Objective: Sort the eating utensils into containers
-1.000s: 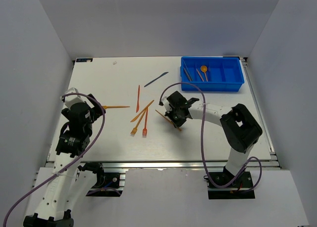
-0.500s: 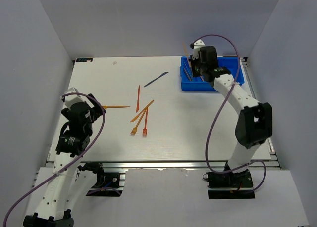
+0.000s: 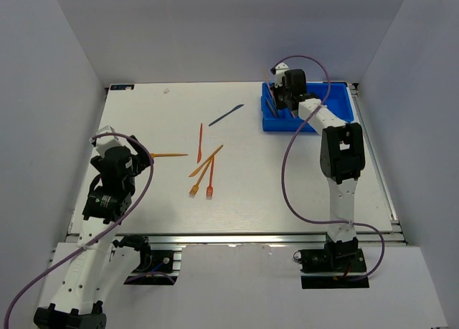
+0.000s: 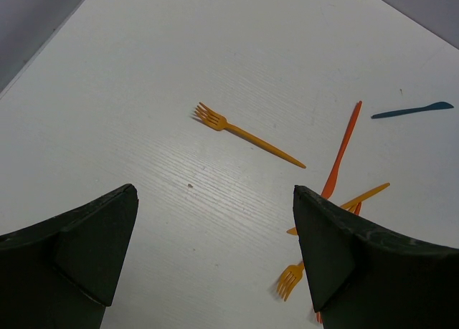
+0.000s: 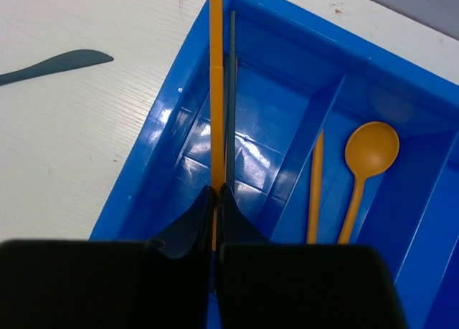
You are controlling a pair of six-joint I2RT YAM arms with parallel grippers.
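Observation:
My right gripper (image 3: 277, 99) (image 5: 216, 189) hangs over the leftmost compartment of the blue tray (image 3: 337, 123) (image 5: 150, 168), shut on a slim orange utensil (image 5: 216, 92) that points away along the compartment. A dark grey utensil (image 5: 232, 92) lies in that compartment beside it. An orange stick-like utensil (image 5: 316, 178) and an orange spoon (image 5: 369, 153) lie further right. On the table lie an orange fork (image 3: 166, 155) (image 4: 244, 134), a red-orange knife (image 3: 200, 141) (image 4: 343, 151), a dark blue knife (image 3: 226, 115) (image 4: 412, 111) (image 5: 54, 64) and a small cluster (image 3: 206, 170). My left gripper (image 3: 135, 155) (image 4: 215, 196) is open and holds nothing.
The right arm (image 3: 338, 157) stretches up the table's right side and covers part of the tray. White walls close in the table on three sides. The left arm (image 3: 107, 189) sits at the left edge, near the lone orange fork.
My right arm carried the orange utensil from the table's middle to the blue tray, then drew in closer over the left compartment. The left arm stayed still.

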